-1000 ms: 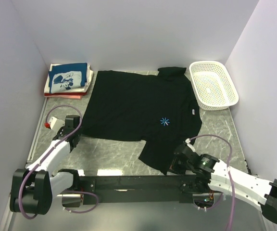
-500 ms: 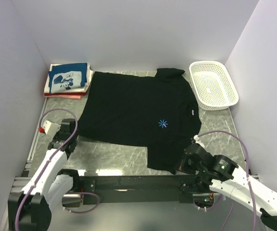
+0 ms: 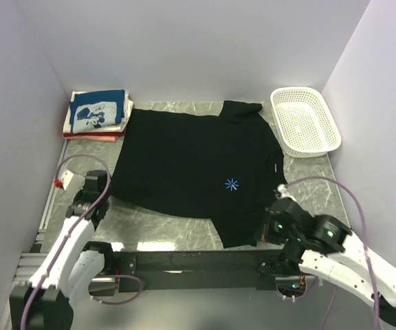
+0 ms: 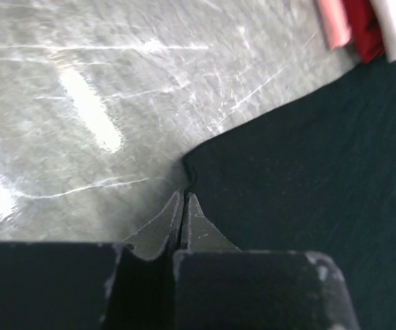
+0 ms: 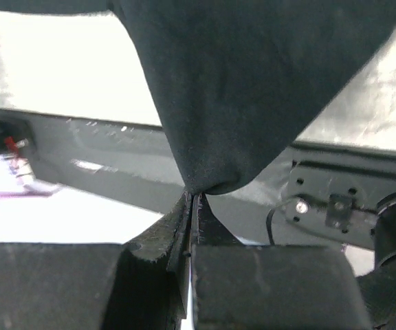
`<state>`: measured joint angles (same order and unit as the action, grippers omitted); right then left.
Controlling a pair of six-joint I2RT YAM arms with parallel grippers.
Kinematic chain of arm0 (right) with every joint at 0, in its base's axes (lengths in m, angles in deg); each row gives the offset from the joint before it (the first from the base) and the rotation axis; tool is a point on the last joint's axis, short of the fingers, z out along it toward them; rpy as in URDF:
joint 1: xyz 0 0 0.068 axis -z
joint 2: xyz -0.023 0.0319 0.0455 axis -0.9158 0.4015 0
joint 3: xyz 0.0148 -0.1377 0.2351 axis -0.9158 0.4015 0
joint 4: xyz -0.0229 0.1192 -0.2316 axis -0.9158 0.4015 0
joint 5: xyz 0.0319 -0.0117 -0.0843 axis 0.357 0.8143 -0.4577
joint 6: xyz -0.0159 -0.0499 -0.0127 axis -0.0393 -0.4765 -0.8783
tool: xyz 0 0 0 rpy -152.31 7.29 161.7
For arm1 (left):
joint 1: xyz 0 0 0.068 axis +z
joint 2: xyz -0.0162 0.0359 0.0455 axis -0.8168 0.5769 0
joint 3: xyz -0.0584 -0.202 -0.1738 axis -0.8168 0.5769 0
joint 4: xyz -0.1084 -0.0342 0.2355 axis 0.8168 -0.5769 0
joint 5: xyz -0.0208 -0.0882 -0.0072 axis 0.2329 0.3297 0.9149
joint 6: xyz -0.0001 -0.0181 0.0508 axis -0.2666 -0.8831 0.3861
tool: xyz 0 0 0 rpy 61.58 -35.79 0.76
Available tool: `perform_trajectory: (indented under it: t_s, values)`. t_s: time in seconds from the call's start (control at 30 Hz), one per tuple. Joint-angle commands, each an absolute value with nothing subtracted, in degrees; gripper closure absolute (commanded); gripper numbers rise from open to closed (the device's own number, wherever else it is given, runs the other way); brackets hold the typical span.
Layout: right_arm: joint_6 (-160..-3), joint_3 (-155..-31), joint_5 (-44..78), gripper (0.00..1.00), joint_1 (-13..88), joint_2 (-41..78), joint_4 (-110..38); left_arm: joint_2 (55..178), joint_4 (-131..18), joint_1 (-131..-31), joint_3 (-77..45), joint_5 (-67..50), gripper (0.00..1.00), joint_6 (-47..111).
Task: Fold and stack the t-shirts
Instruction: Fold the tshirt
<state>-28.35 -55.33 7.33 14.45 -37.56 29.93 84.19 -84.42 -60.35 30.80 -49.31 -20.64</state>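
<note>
From above, your black t-shirt [image 3: 191, 165] lies spread flat across the middle of the table [image 3: 157, 223], with its neck toward the right of the frame. The folded t-shirts [image 3: 96, 113] are stacked in the upper left corner, blue print on top. The white basket [image 3: 306, 122] sits in the upper right, just beside the shirt's sleeve. Your left arm reaches up from the lower left with its elbow low, and the left gripper [image 3: 107, 194] is at the shirt's lower left corner. Your right arm lies folded along the bottom right, wrist turned inward, and the right gripper [image 3: 265, 232] is at the shirt's lower right corner.

In the left wrist view, your left gripper [image 4: 183, 206] points up the frame, low over the marbled table [image 4: 81, 103]. Its fingers are pressed together and nip the very corner of the black t-shirt [image 4: 308, 172] (only a sliver of hem is caught). The edges of the folded t-shirts [image 4: 363, 27] show at the upper right.

In the right wrist view, your right gripper [image 5: 192, 203] is pinching just a tip of the black t-shirt [image 5: 253, 82]. The cloth hangs down into it from the top of the frame. The dark rail [image 5: 115, 172] crosses behind.
</note>
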Motion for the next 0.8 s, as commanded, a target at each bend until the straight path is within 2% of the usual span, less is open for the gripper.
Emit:
perform_trajectory:
  t_s: [0.0, 0.1, 0.3, 0.47, 0.77]
  values:
    - [-34.71, -59.40, 3.23, 1.00, 14.56, -25.77, 20.66, 90.89, -78.99, -61.36, 25.43, -47.71, 1.00, -15.56]
    - [-39.81, -61.86, 2.17, 1.00, 17.70, -15.93, 13.28, 98.36, -78.55, -62.68, 21.91, -48.77, 1.00, -16.17]
    - [-51.23, -65.37, 13.94, 1.00, 34.83, -1.33, 0.35, 111.99, -77.93, -65.58, 13.04, -51.41, 0.99, -17.58]
    - [-54.93, -70.91, 19.21, 1.00, 42.41, 8.50, -5.18, 123.06, -80.21, -65.67, 6.78, -52.64, 0.99, -19.07]
    - [-58.01, -77.33, 28.88, 1.00, 52.95, 22.05, -10.72, 131.25, -80.22, -65.67, -0.34, -53.96, 0.99, -19.95]
